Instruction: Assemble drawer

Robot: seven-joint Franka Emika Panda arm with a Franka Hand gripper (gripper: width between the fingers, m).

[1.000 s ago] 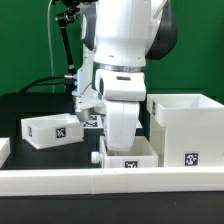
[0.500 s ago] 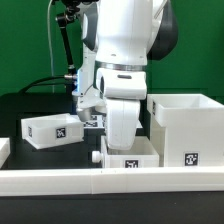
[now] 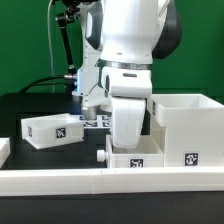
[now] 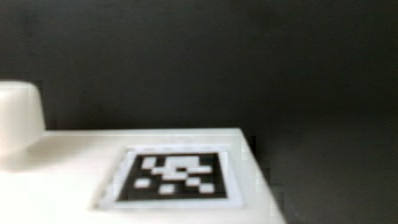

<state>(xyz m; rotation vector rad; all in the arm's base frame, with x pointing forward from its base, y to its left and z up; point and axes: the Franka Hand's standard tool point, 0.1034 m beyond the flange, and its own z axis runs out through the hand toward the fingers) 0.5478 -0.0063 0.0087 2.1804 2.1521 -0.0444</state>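
A small white knobbed tray [image 3: 122, 160] of the drawer stands just behind the front rail, its knob [image 3: 101, 157] toward the exterior view's left. My gripper [image 3: 130, 147] reaches down into this tray, its fingertips hidden by the tray wall, and it holds the tray. The large hollow shell [image 3: 186, 125] stands right next to it on the exterior view's right. A second small tray [image 3: 52, 130] lies at the left. The wrist view shows the held tray's white face [image 4: 89, 150], its tag [image 4: 175, 175] and its knob [image 4: 16, 115], with no fingers in sight.
A long low white border rail [image 3: 90, 181] runs along the front, with another rail piece [image 3: 3, 150] at the far left. The marker board [image 3: 96, 121] lies behind the arm. A black pole with cables [image 3: 62, 50] stands at the back left.
The arm and the tray under it have shifted a little toward the exterior view's right, closer to the shell. The other tray and the shell have not moved.
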